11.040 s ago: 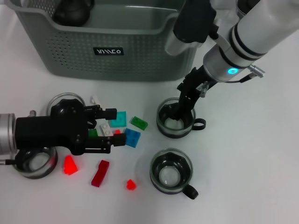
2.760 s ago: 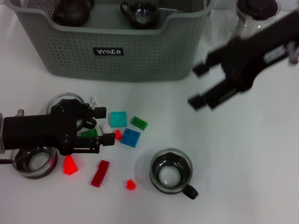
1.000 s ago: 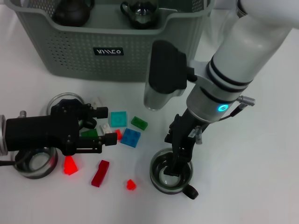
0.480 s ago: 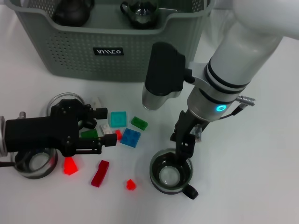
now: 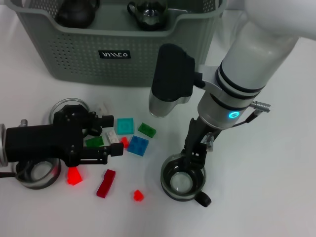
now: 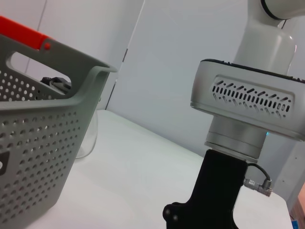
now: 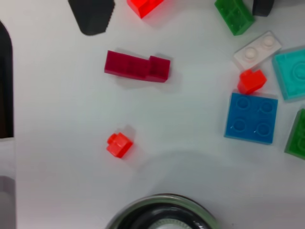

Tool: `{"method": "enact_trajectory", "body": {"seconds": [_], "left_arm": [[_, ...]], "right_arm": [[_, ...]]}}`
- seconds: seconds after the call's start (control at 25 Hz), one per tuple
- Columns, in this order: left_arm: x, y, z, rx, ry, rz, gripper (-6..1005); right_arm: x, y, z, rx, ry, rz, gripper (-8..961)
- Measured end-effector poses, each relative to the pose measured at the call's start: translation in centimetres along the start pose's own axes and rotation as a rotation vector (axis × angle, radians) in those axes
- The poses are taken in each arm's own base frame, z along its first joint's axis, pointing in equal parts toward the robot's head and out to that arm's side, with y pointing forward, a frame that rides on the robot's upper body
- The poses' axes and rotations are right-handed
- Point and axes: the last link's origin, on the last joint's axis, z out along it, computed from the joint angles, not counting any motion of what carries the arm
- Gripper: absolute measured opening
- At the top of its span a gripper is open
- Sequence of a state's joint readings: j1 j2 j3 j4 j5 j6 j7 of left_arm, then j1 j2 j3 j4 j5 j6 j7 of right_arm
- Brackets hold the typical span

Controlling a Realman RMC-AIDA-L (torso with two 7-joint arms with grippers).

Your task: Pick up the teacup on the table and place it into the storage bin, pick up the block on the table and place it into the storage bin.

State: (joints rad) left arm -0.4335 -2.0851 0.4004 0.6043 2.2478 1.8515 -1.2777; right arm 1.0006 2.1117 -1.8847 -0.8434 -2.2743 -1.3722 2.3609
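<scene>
Teacup (image 5: pixel 183 182): on the worktop (image 5: pixel 276 163), directly under the right claw (image 5: pixel 193 157), whose fingers straddle its rim; grip cannot be told. Blue block (image 5: pixel 138 145): beside the left claw (image 5: pixel 109 134), jaws apart. Storage bin (image 5: pixel 118 52): beyond both.

Matt grey-green perforated plastic storage bin (image 5: pixel 118 54), clear glossy glass teacup (image 5: pixel 182 183) with dark band, shiny opaque plastic blocks (image 7: pixel 251 118), smooth matt white desk (image 5: pixel 276 163), glossy white arm shell (image 5: pixel 256 54), matt black left pincer (image 5: pixel 106 138)
</scene>
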Motion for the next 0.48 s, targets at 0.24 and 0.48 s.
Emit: {"method": "enact_trajectory", "body": {"seconds": [0.24, 0.48], "left_arm": [[0.0, 0.0, 0.0, 0.000, 0.003, 0.000, 841], [0.0, 0.0, 0.0, 0.001, 0.003, 0.002, 841]], "right_arm": [[0.0, -0.1, -0.6, -0.022, -0.018, 0.025, 178], [0.2, -0.5, -1.7, -0.046, -0.043, 0.055, 57]]}}
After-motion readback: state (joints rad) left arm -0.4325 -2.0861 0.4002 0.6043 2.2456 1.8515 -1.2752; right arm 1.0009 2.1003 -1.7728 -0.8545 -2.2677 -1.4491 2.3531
